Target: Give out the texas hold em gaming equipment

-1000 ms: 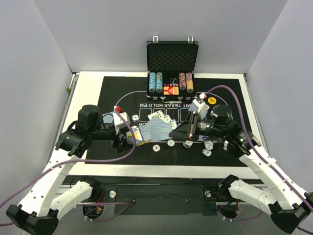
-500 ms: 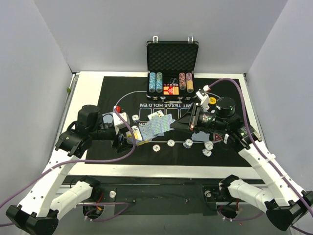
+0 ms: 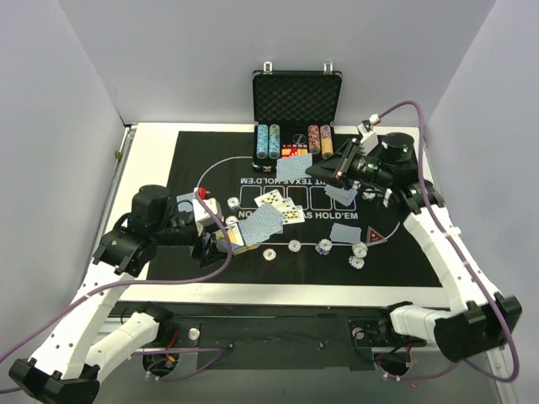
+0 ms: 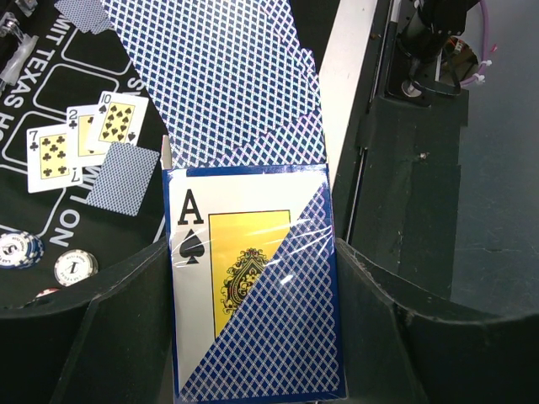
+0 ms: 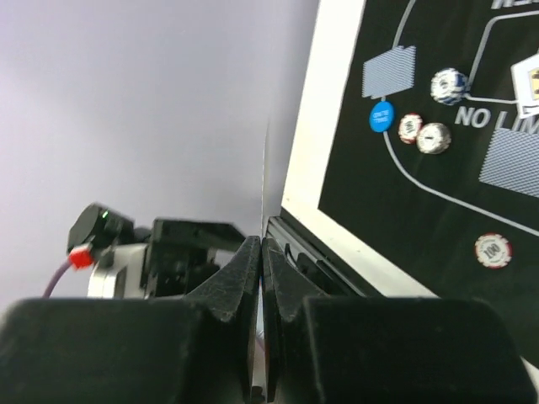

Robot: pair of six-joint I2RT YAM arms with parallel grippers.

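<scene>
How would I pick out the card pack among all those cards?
Find the black mat printed TEXAS HOLD'EM and look at its near left part. There the left pincer grips the card pack: unlike the loose cards, it alone shows a big ace of spades under shiny wrap.

- Rectangular blue-bordered card pack (image 4: pixel 253 286): wrapped in clear glossy film, creased, with bright glints.
- Blue-backed playing cards (image 4: pixel 219 76): smooth stock, fine lattice print, faint sheen.
- Black printed mat (image 3: pixel 210 160): matt, cloth-like, with white lettering.
- Black metal-edged case (image 3: pixel 296 97): bright metal edges and latches; dimpled black foam lines the lid.
- Round striped-edge poker chips (image 3: pixel 295 246): smooth, slightly glossy.
- Fingers (image 5: pixel 227 295) of the right tool (image 5: pixel 262 252): matt black plastic.
- White bench (image 3: pixel 152 139): smooth, matt.
</scene>
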